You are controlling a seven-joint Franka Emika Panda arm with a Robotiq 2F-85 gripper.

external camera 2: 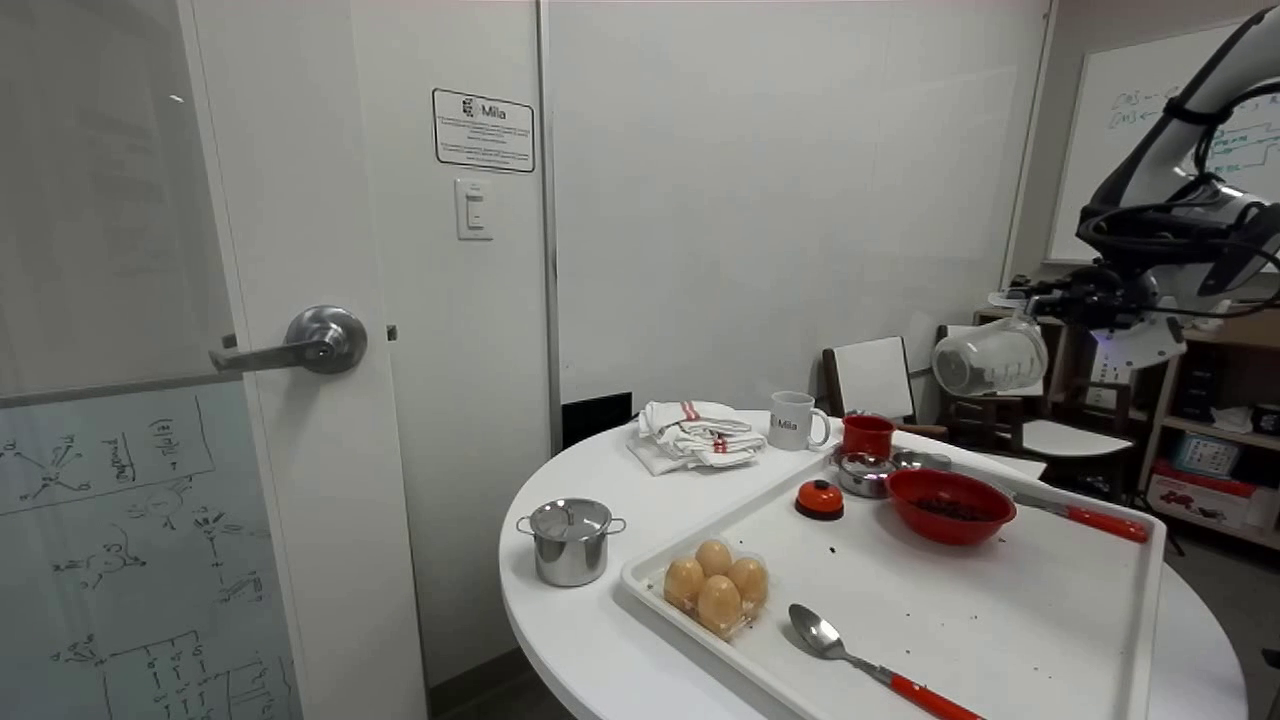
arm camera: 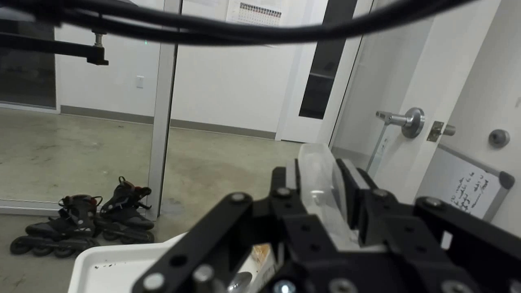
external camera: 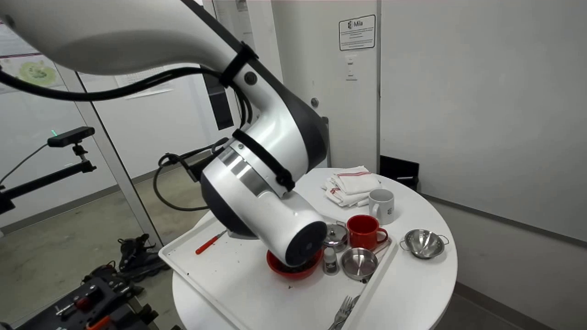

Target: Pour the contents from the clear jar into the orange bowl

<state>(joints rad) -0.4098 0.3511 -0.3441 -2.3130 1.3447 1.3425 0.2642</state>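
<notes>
While the clear jar (external camera 2: 990, 358) hangs in the air, tipped well over toward its side, the gripper (arm camera: 320, 175) has it pinched, jaws apart only by the see-through piece between them; which part of the jar that is, can't tell. In the wrist view its fingers (arm camera: 279, 181) stand either side of that piece. Jar is higher than the tray (external camera 2: 1060, 600); directly above the orange bowl (external camera 2: 930, 530) or off to one side, can't tell either. Arm (external camera: 284, 128) hides jar and gripper in an exterior view and overlaps the bowl there. Bowl sits upright on the tray, dark bits (external camera 2: 950, 508) inside, visible in both exterior views. Specks (external camera 2: 833, 550) scattered on tray. Also on tray: brown eggs (external camera 2: 715, 585) in clear packaging near a corner, spoon (external camera 2: 905, 688) with red handle, red-handled utensil (external camera 2: 1105, 522), orange-and-black domed item (external camera 2: 820, 502) near the bowl, small shaker (external camera: 330, 262) between bowl and shallow steel dish (external camera: 359, 262), fork (external camera: 341, 314) close to the edge. Red mug (external camera: 361, 233) just beside a lidded steel pot (external camera: 336, 236). Off the tray, on the round table (external camera 2: 640, 510): taller lidded pot (external camera 2: 570, 550), folded towels (external camera 2: 695, 435), white mug (external camera 2: 790, 422) just beside them, metal colander (external camera: 424, 244) with two handles
</notes>
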